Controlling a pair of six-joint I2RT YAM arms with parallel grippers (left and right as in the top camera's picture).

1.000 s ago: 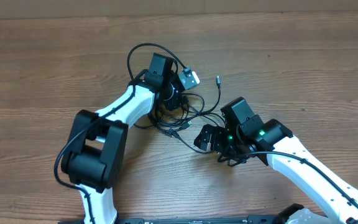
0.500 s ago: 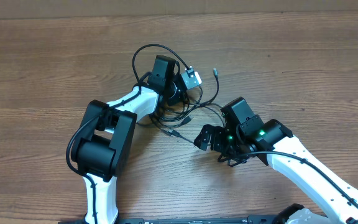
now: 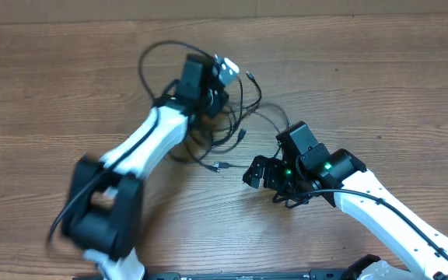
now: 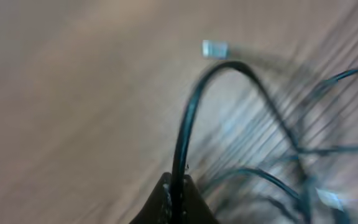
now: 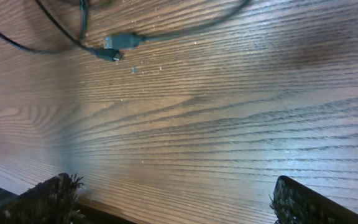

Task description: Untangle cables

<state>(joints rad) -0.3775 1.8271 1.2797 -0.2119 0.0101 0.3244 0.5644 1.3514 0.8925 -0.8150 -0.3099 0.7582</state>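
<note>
At the left, one cord [image 4: 182,134] is pinched in the clenched left gripper [image 3: 208,84], so a strand is judged to be in the course of being drawn out. The cables [image 3: 225,134] are bunched on the table [image 3: 379,85] just below it. Next, the bunch should be pinned down. A loose plug [image 5: 114,43] lies near the right gripper [image 3: 261,175], which is spread wide, holding nothing. Snagging where cords cross is to be expected

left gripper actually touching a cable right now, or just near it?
Touching. The left wrist view shows a black cable running straight down into the shut tips of the left gripper, pinched between them.
</note>
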